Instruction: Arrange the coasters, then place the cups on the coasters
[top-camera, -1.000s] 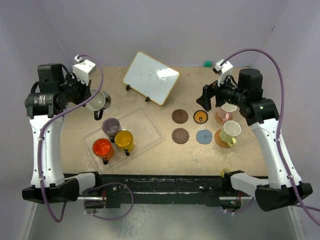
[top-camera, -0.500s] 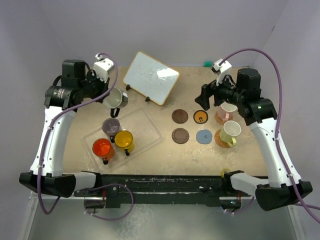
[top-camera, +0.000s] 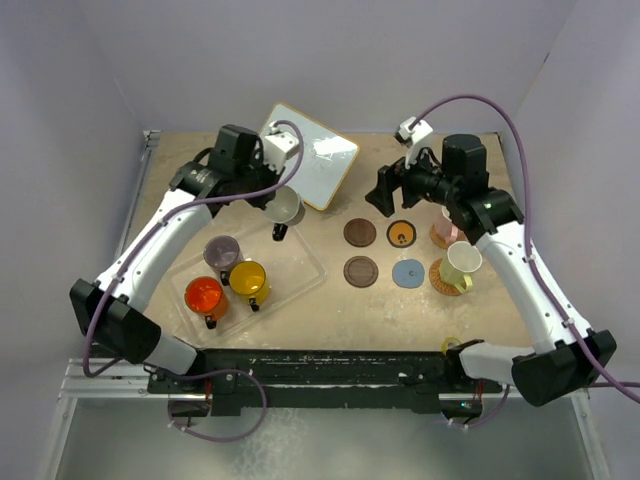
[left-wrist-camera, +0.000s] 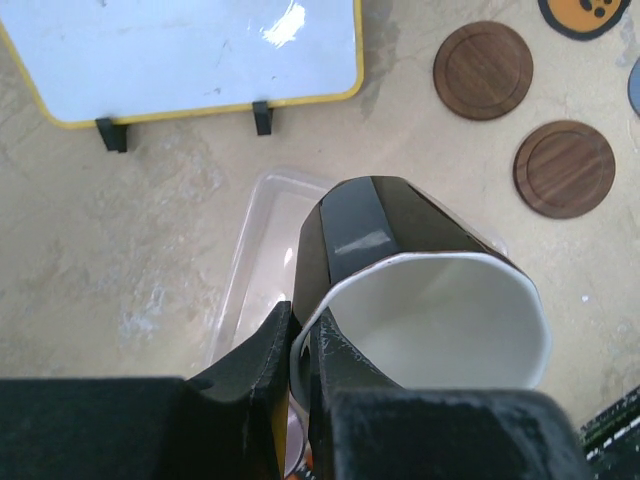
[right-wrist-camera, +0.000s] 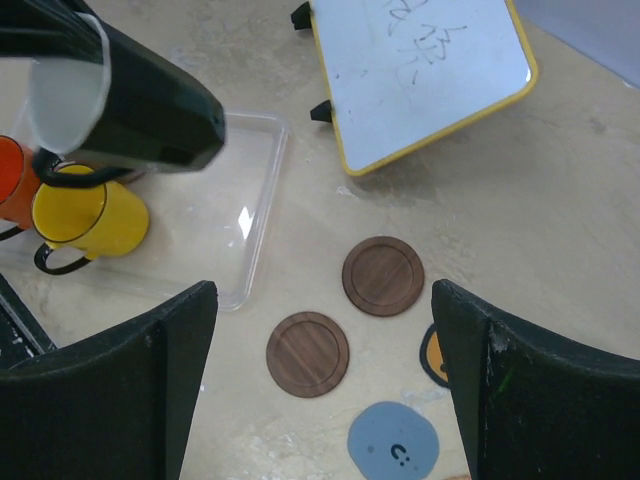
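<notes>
Mug (left-wrist-camera: 375, 225) now rightward, in left gripper (left-wrist-camera: 303, 335)

Top view looks down; close wrist views share dark coasters (left-wrist-camera: 482, 70).

Bright, even light comes down from overhead across the table (top-camera: 330, 300) — the shadows under the arms are faint and soft-edged. The whiteboard (top-camera: 303, 155) throws back a white patch of glare, and the black mug (left-wrist-camera: 380, 230) carries a pale sheen down its facets. A small glint sits on the clear tray (right-wrist-camera: 245, 222). Close to each wrist lens the dark fingers (right-wrist-camera: 120, 390) are blurred, out of focus — the tabletop beyond them is sharp. The overhead view is crisp, its walls greyer toward the corners.
</notes>
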